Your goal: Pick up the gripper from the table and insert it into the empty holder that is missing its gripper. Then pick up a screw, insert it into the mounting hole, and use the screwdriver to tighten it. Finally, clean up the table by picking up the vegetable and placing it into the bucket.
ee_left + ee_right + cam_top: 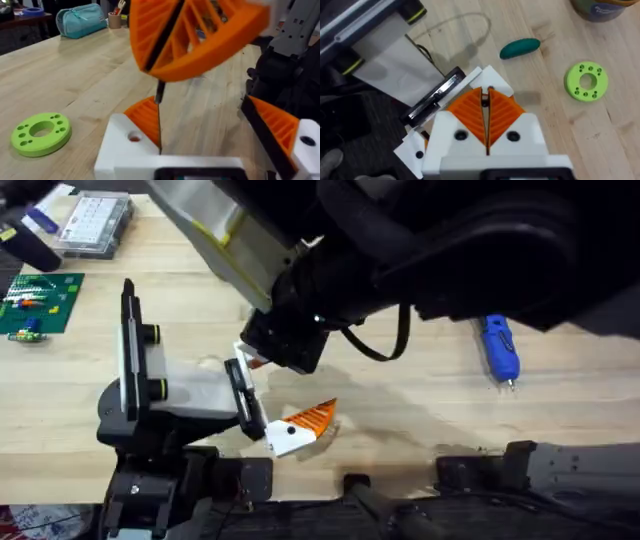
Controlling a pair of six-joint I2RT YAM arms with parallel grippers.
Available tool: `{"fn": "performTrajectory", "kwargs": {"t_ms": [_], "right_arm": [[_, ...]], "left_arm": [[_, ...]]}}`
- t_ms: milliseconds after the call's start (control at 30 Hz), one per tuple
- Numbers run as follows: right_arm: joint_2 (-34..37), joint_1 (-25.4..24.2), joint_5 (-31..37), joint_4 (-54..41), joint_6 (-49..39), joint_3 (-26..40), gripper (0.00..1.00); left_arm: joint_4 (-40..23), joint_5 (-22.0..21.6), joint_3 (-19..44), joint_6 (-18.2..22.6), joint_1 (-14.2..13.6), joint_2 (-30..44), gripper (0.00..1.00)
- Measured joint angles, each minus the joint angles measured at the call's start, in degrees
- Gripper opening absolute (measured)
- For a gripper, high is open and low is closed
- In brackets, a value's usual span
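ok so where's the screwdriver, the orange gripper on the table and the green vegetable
screwdriver (500, 346): overhead view, on its blue handle.
gripper (303, 425): overhead view, where the orange ribbed tip meets the white base.
vegetable (520, 48): right wrist view, on the middle of its dark green body.

- Left claw — orange ribbed pads open and empty.
- Green ring flat on the desk.
- Teal pouch at the desk's far edge.
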Motion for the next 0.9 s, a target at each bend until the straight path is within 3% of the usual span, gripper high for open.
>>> {"fn": "performTrajectory", "kwargs": {"t_ms": [900], "right_arm": [[1.31,0.0,0.0,3.95,0.0,-3.21,0.01]], "left_arm": [[0.0,0.0,0.0,0.0,0.0,0.0,0.988]]}}
